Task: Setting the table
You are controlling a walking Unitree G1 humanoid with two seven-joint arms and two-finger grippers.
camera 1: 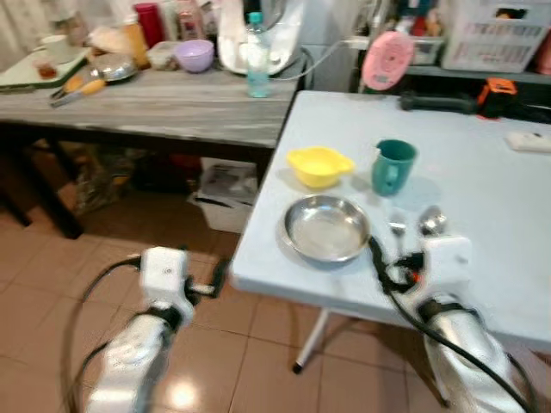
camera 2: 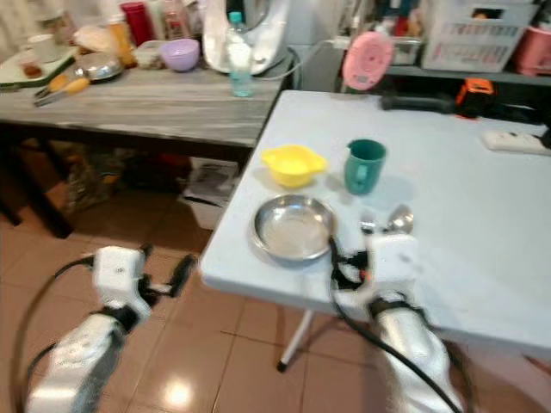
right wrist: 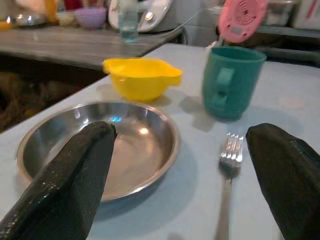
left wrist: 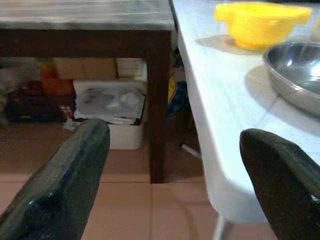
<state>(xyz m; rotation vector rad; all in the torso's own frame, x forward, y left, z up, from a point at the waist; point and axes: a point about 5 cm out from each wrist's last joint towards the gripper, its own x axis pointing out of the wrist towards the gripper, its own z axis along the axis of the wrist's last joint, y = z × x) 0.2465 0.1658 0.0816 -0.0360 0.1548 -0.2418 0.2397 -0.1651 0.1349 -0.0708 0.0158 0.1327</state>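
Yellow bowl [camera 1: 319, 165], teal mug [camera 1: 393, 166], silver plate [camera 1: 326, 228], pale blue table [camera 1: 482, 198], pink fan [camera 1: 387, 59]

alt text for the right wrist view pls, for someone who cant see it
The right tool hovers open just above a pale blue table, its two black fingers framing a steel plate and a fork. Behind them stand a yellow bowl and a green mug.

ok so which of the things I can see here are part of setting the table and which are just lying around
For the table setting:
steel plate
yellow bowl
green mug
fork
spoon
right gripper, open over the plate and fork

Just lying about:
water bottle
purple bowl
pink fan
white basket
boxes under the wooden table
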